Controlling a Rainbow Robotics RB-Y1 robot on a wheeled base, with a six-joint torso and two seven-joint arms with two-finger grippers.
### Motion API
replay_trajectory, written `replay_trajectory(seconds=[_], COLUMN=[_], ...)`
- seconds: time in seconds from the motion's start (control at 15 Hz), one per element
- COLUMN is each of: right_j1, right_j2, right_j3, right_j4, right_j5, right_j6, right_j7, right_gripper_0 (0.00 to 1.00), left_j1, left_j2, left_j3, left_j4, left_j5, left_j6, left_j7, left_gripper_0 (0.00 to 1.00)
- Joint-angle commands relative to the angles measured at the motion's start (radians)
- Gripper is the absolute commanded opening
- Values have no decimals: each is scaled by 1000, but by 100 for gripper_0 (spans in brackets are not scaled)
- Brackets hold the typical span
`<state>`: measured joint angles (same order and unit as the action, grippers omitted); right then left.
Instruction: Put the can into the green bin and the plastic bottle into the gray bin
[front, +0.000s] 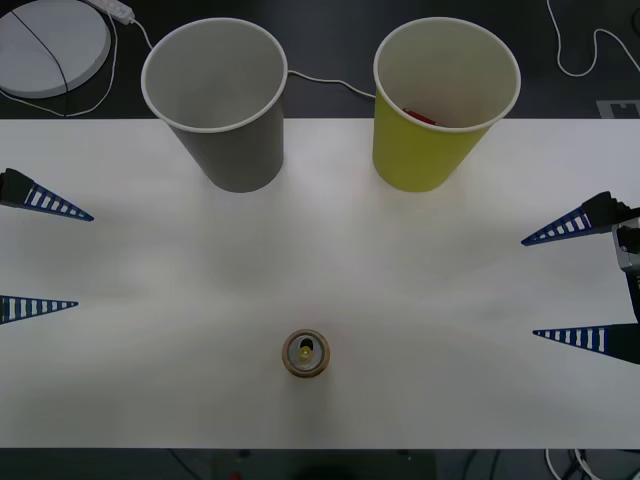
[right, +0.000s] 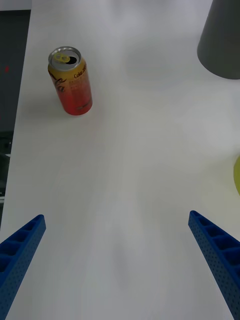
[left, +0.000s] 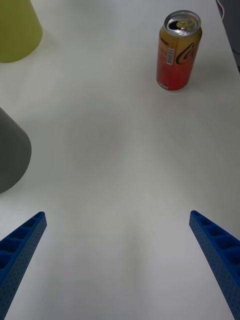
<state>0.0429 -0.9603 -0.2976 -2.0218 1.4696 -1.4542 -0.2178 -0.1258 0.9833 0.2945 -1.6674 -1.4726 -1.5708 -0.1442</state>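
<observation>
Front view: from above, looking forward and down across the whole white table (front: 150, 330), cups at the far edge. Right wrist view: low over the tabletop, from the right side facing inward, blue fingers (right: 20, 250) at the corners. Left wrist view: same height, from the left side facing inward. Shared by all three: the can (front: 306, 354) (right: 71, 82) (left: 179, 51), plus parts of the gray cup (front: 222, 100) (right: 222, 40) (left: 11, 150) and green cup (front: 440, 105) (left: 15, 27).

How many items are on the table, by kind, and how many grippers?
Paper cups: 2, the gray bin and the green bin, which has something red inside
Drink cans: 1, the can, upright near the front edge
Open grippers: 2, left gripper and right gripper
Total: 5
</observation>
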Motion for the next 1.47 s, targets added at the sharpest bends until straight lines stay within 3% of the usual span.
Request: replay_trajectory(seconds=[0.07,0.67,0.87,1.47], right_j1=[0,29,37,37], right_j2=[0,29,84,284], right_j3=[0,8,20,94], right_j4=[0,-2,11,222], right_j5=[0,3,12,-37], right_j6=[0,6,6,11], right_j7=[0,41,78,390], right_gripper_0=[100,100,100,100], left_j1=[0,0,0,0], left_j2=[0,0,0,0], left_j3=[0,0,0,0], left_j4=[0,0,0,0], left_j5=[0,0,0,0], left_j6=[0,0,0,0], left_j7=[0,0,0,0], left_gripper_0=[100,100,100,100])
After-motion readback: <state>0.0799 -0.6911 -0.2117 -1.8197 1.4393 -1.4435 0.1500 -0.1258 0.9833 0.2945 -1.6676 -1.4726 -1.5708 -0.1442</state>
